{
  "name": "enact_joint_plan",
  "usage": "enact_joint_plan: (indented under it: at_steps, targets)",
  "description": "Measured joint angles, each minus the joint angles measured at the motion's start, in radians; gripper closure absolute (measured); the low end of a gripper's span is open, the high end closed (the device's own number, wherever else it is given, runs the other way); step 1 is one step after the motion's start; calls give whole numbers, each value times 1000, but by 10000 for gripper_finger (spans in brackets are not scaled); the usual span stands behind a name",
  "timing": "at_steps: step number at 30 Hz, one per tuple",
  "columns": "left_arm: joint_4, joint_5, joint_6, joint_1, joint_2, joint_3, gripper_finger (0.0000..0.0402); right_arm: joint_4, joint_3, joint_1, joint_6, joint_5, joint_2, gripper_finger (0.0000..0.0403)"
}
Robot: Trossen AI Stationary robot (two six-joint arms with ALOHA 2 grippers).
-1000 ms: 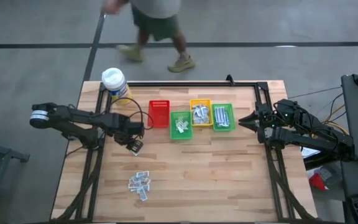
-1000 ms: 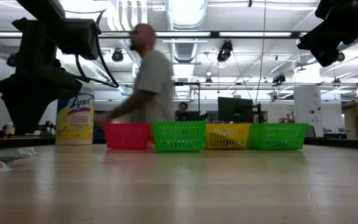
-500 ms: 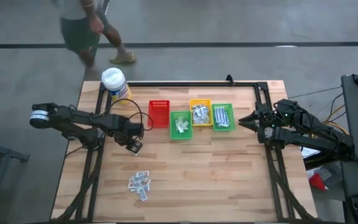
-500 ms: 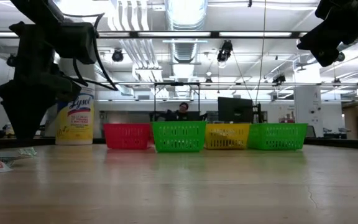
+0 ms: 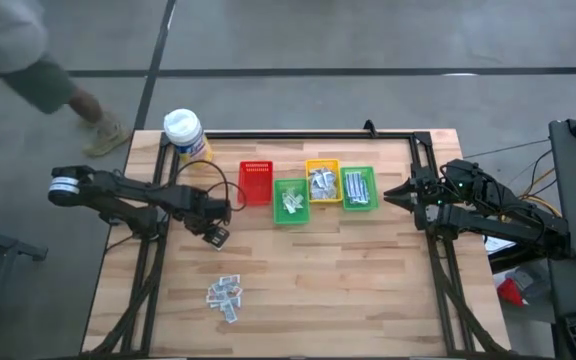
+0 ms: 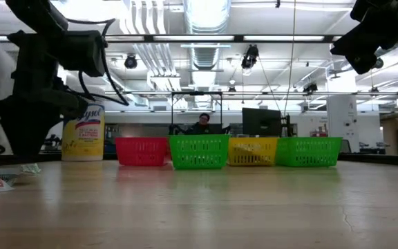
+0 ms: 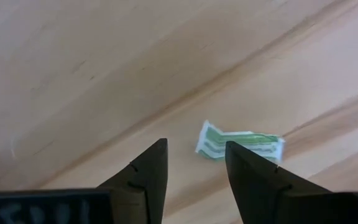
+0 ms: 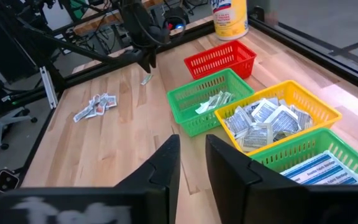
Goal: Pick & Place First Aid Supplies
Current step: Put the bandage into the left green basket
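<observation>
1. The loose packets (image 5: 224, 295) lie in a small heap near the table's (image 5: 368, 300) front-left corner, untouched; they look light, thin and floppy, so a pinch across a raised edge seems wiser than pressing flat
2. The left gripper (image 5: 218, 234) hovers toward the left edge, jaws parted and empty, over a single green sachet (image 7: 240, 145) lying flat on the wood
3. The bins (image 5: 313, 190) sit in a row near the back edge; three already hold supplies, the red one looks empty
4. The right gripper (image 5: 408, 192) waits at the right edge, jaws apart, holding nothing
5. Only the left wrist view shows the sachet's green print; the high and right wrist views show the heap's place
</observation>
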Motion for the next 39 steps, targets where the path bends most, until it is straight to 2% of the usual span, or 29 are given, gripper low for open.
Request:
enact_joint_plan:
  at_steps: [15, 26, 32, 39]
  targets:
    - [40, 7, -17, -2, 132, -30, 254, 0, 0, 0, -15, 0, 0, 320]
    - [33, 2, -17, -2, 135, -29, 342, 0, 0, 0, -15, 0, 0, 325]
    - [30, 3, -16, -2, 135, -29, 368, 0, 0, 0, -17, 0, 0, 335]
    - [24, -1, -23, -2, 131, -29, 396, 0, 0, 0, -18, 0, 0, 327]
